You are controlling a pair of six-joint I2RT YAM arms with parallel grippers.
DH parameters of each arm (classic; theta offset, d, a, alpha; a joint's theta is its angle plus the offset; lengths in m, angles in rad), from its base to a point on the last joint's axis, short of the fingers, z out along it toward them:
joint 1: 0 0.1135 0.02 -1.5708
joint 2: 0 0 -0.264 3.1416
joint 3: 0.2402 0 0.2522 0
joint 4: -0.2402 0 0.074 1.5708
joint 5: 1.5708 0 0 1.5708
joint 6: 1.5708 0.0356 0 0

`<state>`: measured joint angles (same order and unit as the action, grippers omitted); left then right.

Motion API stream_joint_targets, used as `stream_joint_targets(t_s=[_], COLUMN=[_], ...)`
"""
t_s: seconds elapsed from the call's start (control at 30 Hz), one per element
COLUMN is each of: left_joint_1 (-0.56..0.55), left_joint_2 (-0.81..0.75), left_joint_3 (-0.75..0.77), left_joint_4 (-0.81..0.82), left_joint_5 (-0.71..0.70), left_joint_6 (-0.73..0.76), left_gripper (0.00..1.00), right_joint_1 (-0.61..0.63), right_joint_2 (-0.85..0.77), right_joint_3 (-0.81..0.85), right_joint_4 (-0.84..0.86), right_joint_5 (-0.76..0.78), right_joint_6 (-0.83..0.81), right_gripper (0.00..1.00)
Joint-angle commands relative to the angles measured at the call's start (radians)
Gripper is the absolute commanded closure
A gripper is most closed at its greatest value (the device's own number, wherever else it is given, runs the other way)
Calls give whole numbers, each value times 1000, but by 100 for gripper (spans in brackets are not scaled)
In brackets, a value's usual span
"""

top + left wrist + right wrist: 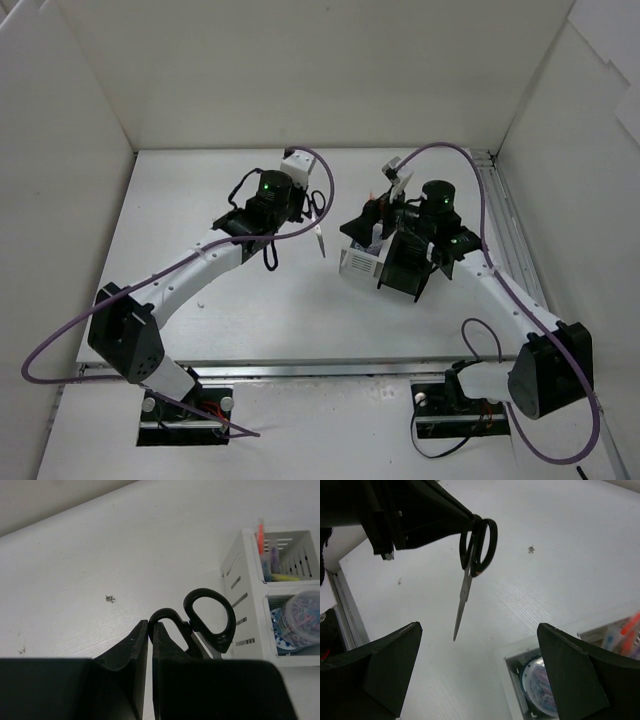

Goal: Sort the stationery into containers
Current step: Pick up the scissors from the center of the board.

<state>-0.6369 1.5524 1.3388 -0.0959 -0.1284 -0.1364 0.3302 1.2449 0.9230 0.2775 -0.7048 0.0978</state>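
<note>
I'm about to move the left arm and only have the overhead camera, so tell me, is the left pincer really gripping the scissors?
Observer: Yes, the left wrist view shows the left pincer shut on one handle loop of the scissors.
Operator: How do they hang?
Observer: From the right wrist view, blades together, pointing down.
Operator: Anything in the white organizer?
Observer: In the white organizer, pens stand in one compartment.

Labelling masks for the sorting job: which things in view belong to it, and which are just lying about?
Job: scissors held by left gripper; white organizer with pens, round jar, blue tin inside.
Lying about: purple cables; dark speck on table.
</note>
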Motion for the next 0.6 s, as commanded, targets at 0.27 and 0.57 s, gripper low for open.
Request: stream_joint_targets(t_s=[0.27,0.57], left_joint_1=[-86,-116], left_joint_2=[-141,-150], left_joint_3=[-47,-50], left_joint_4=[170,170], left_joint_5=[81,113], left_joint_6=[136,184], left_gripper=[100,100], right_joint_1=[78,127], right_joint_2=[186,261], right_joint_3=[158,201], right_joint_4=[215,250], right_joint_5=[-108,-59], right_joint_6=[91,123], right_gripper=[2,63])
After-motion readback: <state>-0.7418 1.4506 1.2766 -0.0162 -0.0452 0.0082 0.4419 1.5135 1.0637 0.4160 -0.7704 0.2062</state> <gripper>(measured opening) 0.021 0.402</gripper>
